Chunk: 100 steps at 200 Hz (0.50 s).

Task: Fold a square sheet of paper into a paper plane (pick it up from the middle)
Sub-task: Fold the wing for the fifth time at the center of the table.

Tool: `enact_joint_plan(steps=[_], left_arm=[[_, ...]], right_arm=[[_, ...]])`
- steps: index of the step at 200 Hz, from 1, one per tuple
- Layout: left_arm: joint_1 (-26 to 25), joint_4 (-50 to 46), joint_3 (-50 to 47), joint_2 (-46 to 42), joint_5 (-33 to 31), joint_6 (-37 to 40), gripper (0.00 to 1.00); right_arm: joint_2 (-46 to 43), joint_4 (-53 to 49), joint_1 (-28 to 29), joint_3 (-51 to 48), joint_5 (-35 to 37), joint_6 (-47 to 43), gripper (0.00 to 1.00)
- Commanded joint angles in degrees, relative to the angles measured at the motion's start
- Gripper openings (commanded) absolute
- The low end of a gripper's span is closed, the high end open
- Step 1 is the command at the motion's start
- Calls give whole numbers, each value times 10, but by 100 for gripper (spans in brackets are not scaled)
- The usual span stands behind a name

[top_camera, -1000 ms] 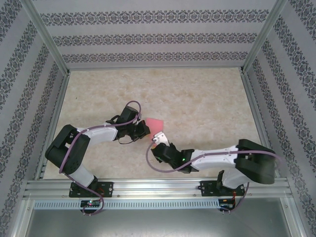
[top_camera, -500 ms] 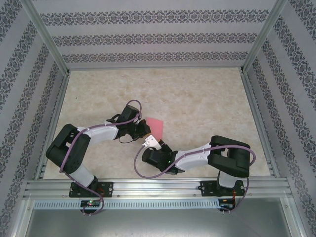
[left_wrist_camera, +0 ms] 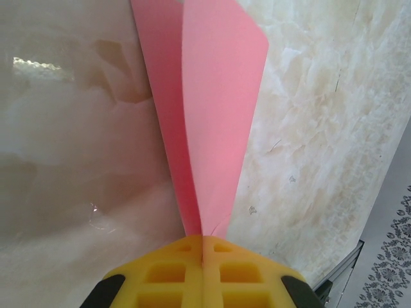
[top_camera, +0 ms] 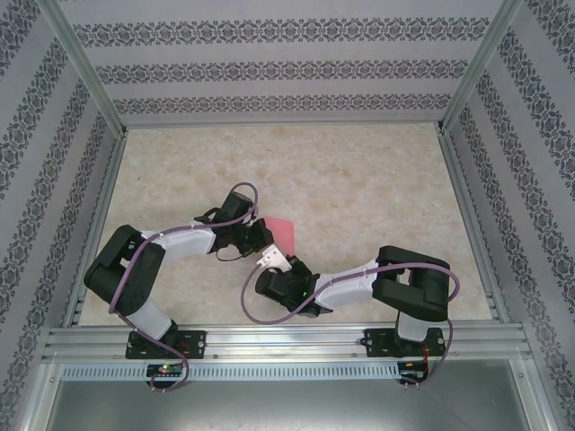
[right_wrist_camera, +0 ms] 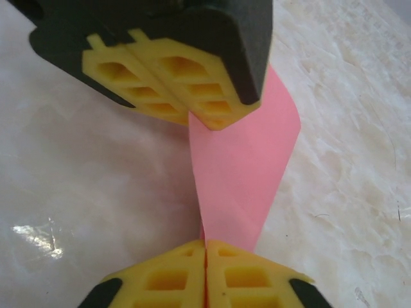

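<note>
- left gripper (top_camera: 263, 235) at mid-frame, forearm reaching right, jaws clamped tight on the pink sheet of paper (top_camera: 284, 233)
- right gripper (top_camera: 272, 261) just below it, forearm stretched left from a folded elbow, jaws pinched on the same sheet
- sheet folded double, centre frame

Robot test cell, lab or workshop sort. Boxed in by aluminium posts (top_camera: 85, 76) and wallpaper-patterned panels (top_camera: 269, 67) on three sides. Marble-look table (top_camera: 377, 171) inside. Slotted metal rail (top_camera: 287, 341) along near edge, with left arm (top_camera: 171, 241) and right arm (top_camera: 359, 280) bolted side by side.
</note>
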Motion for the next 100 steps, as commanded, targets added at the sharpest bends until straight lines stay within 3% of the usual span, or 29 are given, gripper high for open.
enact_joint_plan(steps=[1,40,59,75,87,100], left_arm=[[-4,-24,20,2,-5,11,2],[-4,-57,36,-10,-24,23,12],[-2,-105,55,-25,-52,42,28],[4,-137,67,-40,-78,57,34],[9,-154,68,-53,-93,60,46],[16,-164,65,-66,-101,61,51]], right_arm=[[10,1,4,8,22,6,6],[6,24,4,-6,7,17,0],[-3,64,4,-23,-12,22,0],[-9,104,3,-42,-33,23,0],[-10,123,3,-49,-50,28,0],[-15,153,0,-63,-69,33,0]])
